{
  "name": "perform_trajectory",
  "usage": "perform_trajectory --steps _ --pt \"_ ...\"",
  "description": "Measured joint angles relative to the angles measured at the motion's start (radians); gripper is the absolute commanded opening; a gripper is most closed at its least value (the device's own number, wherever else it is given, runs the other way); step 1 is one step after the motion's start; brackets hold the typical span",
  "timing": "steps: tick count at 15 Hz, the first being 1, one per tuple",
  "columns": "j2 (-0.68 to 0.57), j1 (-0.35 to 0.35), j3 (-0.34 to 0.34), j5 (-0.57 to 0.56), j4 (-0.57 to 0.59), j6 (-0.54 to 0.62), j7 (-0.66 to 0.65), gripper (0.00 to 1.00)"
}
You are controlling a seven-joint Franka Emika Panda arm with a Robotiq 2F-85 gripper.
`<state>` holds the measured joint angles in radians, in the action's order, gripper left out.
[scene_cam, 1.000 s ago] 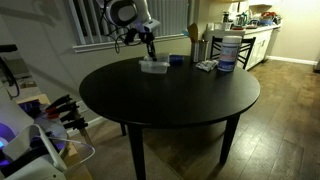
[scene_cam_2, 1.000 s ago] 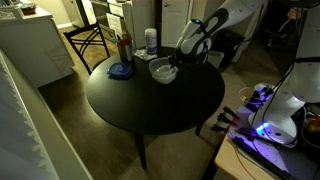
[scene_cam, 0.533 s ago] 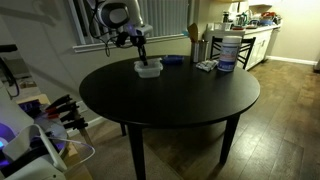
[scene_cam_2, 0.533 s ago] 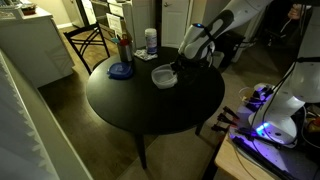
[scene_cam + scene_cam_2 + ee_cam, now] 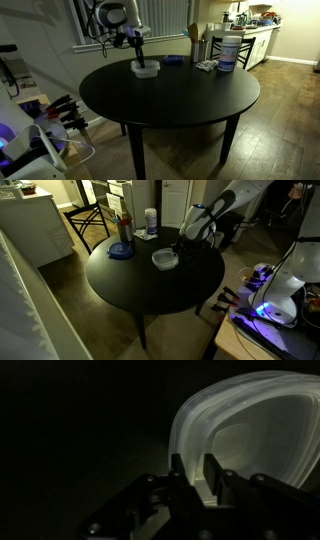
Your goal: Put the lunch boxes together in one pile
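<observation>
We see the robot's dark two-finger gripper (image 5: 191,468) opening at the rim of a clear, rounded-rectangular plastic lunch box (image 5: 250,430), resting toward eleven o'clock on the round black table (image 5: 170,100).

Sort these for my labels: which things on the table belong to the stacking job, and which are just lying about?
Job: clear lunch box; gripper letting go of its rim.
Lying about: white tub; blue dish.
</observation>
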<state>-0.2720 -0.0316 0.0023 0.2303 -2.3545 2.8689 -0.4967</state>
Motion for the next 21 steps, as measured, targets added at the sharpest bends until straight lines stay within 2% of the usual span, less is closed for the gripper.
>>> perform_trajectory --steps 4,7,13,21 --pt "0.007 -0.009 -0.007 -0.007 -0.006 -0.041 0.0 0.83" --pt "0.032 -0.053 -0.059 -0.077 -0.019 -0.098 -0.042 1.0" --pt "0.133 -0.083 -0.082 -0.197 -0.051 -0.187 -0.121 1.0" --pt "0.221 -0.092 -0.013 -0.288 -0.123 -0.208 -0.222 1.0"
